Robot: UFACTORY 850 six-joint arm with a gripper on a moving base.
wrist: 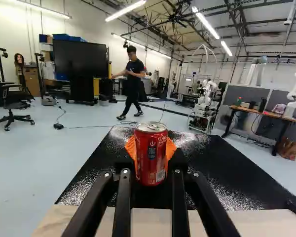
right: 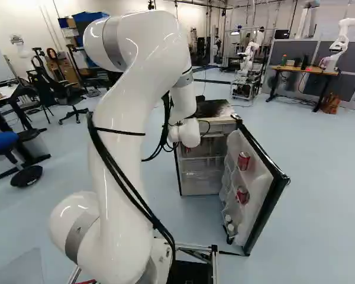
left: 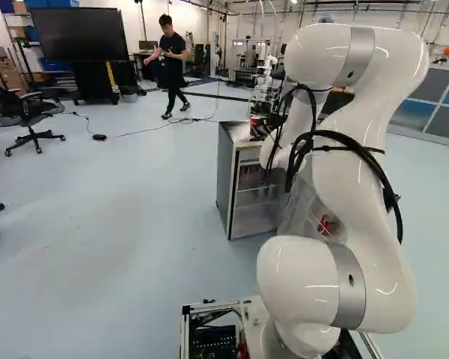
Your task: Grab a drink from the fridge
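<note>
The white arm [right: 130, 112] is rising from the base joint and reaching forward; the fridge door [right: 261, 168] is standing open, its racks holding a red can [right: 243, 161] above a second red can [right: 242, 195]; over the black fridge top [wrist: 207, 153], the gripper [left: 260, 123] is clamping the drink can [wrist: 152, 157] from two opposite sides; the drink can is standing upright between the orange pads [wrist: 131, 146], at the fingertips; whether its base is touching the fridge top is not determinable; farther out, another robot [right: 248, 58] is standing on its own frame.
</note>
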